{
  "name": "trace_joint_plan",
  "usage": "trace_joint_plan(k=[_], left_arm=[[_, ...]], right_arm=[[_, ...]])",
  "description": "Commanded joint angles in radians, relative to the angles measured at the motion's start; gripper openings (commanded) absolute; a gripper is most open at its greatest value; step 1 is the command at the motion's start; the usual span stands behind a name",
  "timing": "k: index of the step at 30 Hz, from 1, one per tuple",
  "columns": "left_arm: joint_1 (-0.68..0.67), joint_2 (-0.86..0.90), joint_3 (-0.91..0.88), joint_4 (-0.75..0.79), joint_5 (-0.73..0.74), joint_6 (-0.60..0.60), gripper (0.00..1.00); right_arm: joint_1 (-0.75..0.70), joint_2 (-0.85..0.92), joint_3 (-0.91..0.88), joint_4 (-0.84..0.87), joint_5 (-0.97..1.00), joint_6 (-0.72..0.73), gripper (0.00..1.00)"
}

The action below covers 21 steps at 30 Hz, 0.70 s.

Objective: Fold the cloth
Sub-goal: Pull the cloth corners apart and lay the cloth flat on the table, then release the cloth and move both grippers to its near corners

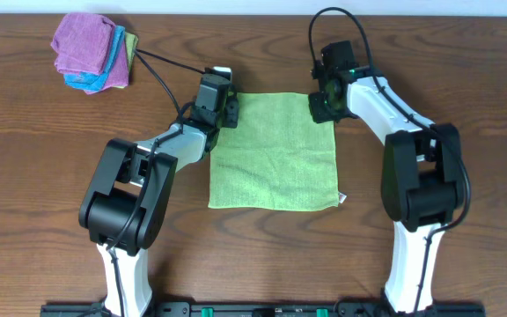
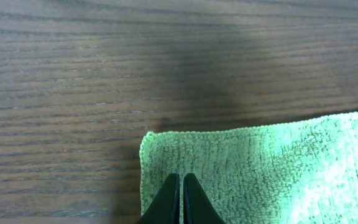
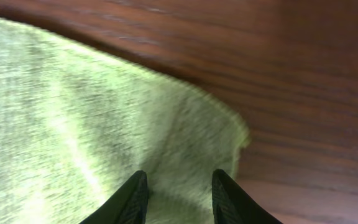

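The cloth (image 1: 275,154) lies spread open as one flat lime-green square, with faint creases across its middle. Its small white tag (image 1: 342,198) sticks out at the cloth's near right corner, on the robot's side.

The left gripper (image 2: 181,179) sits at the cloth's far left corner. In the left wrist view its two dark fingers are pressed together, with no gap between the tips. The tips are over the fabric just inside the corner's hemmed edge. Whether any fabric is pinched between them cannot be told.

The right gripper (image 3: 176,182) is at the cloth's far right corner. Its fingers stand apart with green fabric showing in the gap between them, so the jaws are open and hold nothing. The right wrist view is blurred there, and the corner looks slightly rumpled.

The bare wooden table (image 1: 465,53) surrounds the cloth on every side. Well away from the cloth's far left corner, near the table's far edge, sits a small pile of cloths (image 1: 91,53). It has purple on top, light blue under it and a sliver of green at its side.
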Motion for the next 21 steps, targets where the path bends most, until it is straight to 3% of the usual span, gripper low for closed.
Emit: trace_joint_plan(k=[1,6,10,13,16,21], left_arm=[[0.003,-0.041,0.032,-0.023,-0.023,0.056,0.05],[0.003,-0.217,0.032,-0.214,-0.072,0.108,0.05],[0.003,-0.4,0.032,-0.513,-0.073,0.09,0.06],[0.004,-0.509,0.031,-0.744,-0.039,0.007,0.06],[0.004,-0.605,-0.005,-0.948,0.01,-0.028,0.06],[0.005,-0.796,-0.25,-0.922,0.064,-0.146,0.06]], right_arm=[[0.028,-0.122,0.018,-0.011,-0.027,0.022,0.37],[0.037,-0.261,0.018,-0.153,-0.026,0.025,0.39],[0.035,-0.392,0.007,-0.315,0.015,0.035,0.39],[0.036,-0.502,-0.051,-0.389,0.045,0.068,0.39],[0.036,-0.702,-0.264,-0.361,0.047,0.115,0.39],[0.034,-1.063,-0.655,-0.261,0.015,0.176,0.41]])
